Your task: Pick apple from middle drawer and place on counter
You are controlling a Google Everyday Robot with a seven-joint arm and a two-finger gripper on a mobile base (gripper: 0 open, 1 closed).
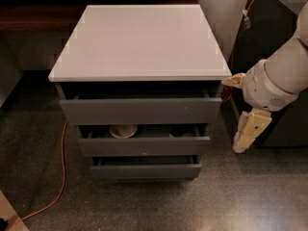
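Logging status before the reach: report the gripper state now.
Gripper: open; it hangs pointing down, to the right of the middle drawer and apart from it.

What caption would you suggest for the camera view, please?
Gripper hangs right of the ajar middle drawer beneath the white counter.

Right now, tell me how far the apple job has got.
Done: the middle drawer stands partly open, with a white bowl showing inside. In hand: the claw hangs to the right of that drawer, outside it. Left: nearly everything. No apple shows in the drawer's visible strip or on the counter, so reaching in, grasping and placing are not yet done.
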